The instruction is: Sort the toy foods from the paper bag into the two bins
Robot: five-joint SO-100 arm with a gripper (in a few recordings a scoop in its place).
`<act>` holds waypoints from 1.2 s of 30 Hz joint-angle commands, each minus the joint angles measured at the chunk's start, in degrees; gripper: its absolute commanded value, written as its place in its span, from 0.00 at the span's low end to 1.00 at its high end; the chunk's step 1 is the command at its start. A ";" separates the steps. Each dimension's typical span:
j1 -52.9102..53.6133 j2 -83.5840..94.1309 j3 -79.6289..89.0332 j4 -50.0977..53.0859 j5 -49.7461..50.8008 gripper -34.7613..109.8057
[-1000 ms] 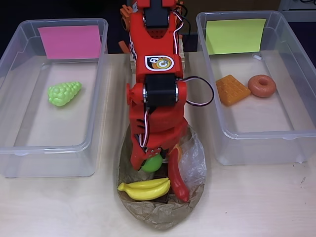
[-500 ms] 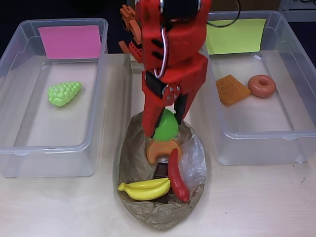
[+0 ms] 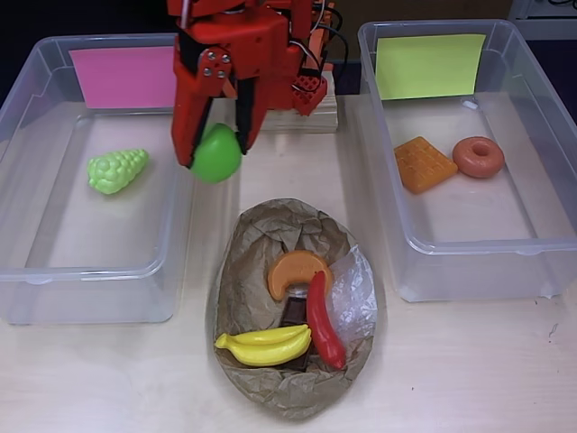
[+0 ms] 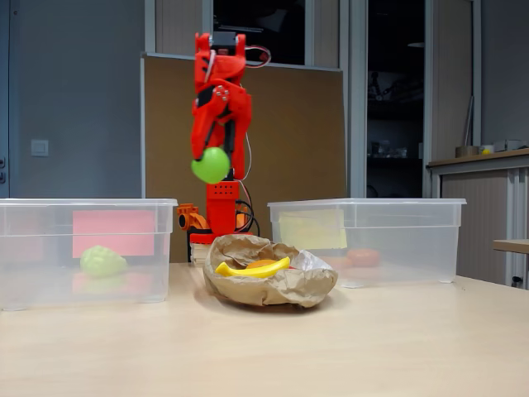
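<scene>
My gripper [image 3: 216,149] is holding the green apple [image 3: 216,153] in the air, above the right edge of the pink-label bin [image 3: 54,262], high over the counter [image 4: 264,347].

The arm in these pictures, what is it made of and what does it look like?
The arm looks like bright red-orange plastic, built of blocky segments, with orange parts at its base. Black and white cables loop along it, and small silver screws show near the gripper, whose two fingers taper downward.

The pale beige wooden table [image 4: 397,347] carries everything. Behind it stand a brown board panel [image 4: 289,132] and a grey wall [image 4: 74,99] with a small white switch [image 4: 39,148].
</scene>
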 commanded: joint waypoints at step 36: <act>20.65 1.23 1.67 -12.48 -18.54 0.45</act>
